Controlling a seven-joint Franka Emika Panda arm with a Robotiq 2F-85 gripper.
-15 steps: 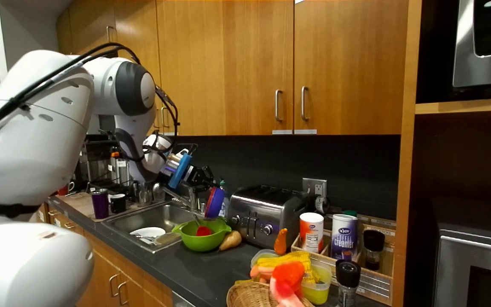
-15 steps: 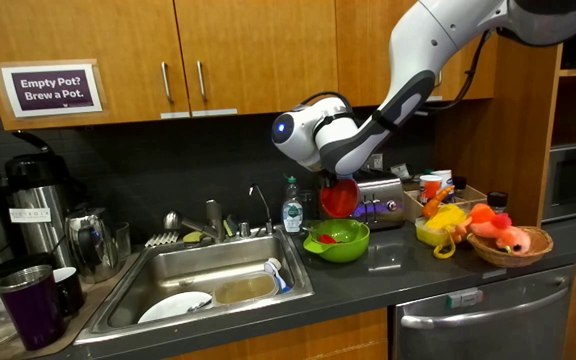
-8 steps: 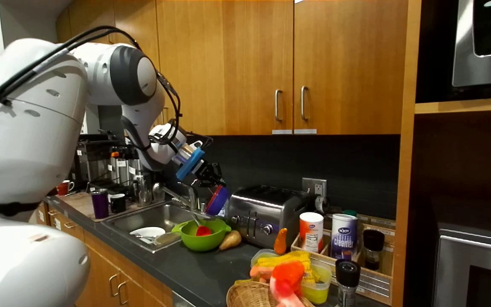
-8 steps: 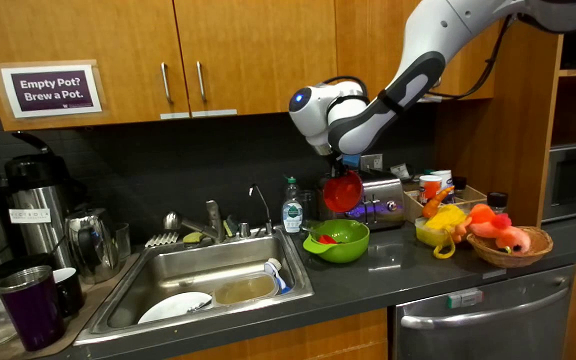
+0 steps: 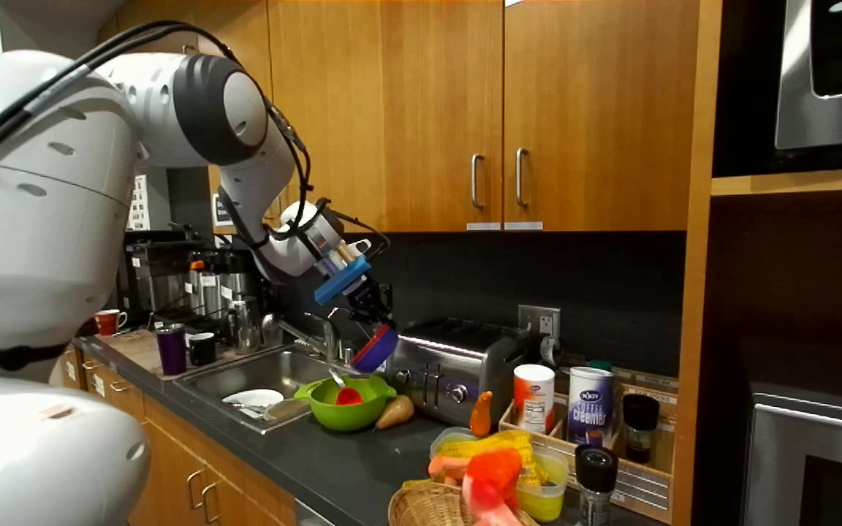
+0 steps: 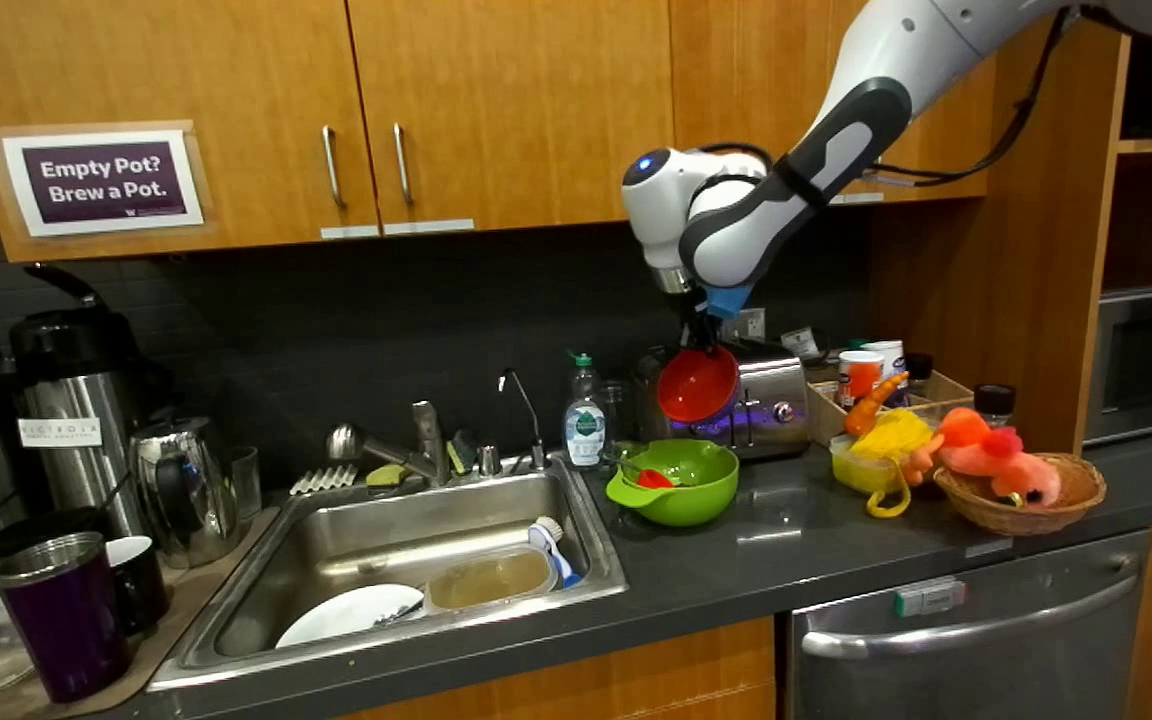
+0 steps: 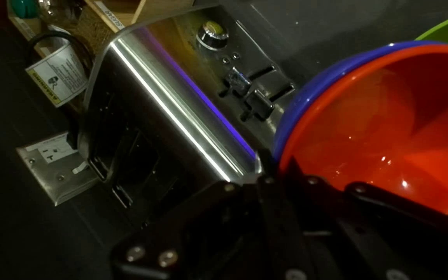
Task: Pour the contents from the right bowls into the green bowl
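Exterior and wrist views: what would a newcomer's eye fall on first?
Probably the tilted red bowl nested in the blue bowl, gripped at the rim by the hand; both exterior views show it above the green bowl. That green bowl stands beside the sink, a red spoon inside. Next, the coral-pink plush toy in the wicker basket.
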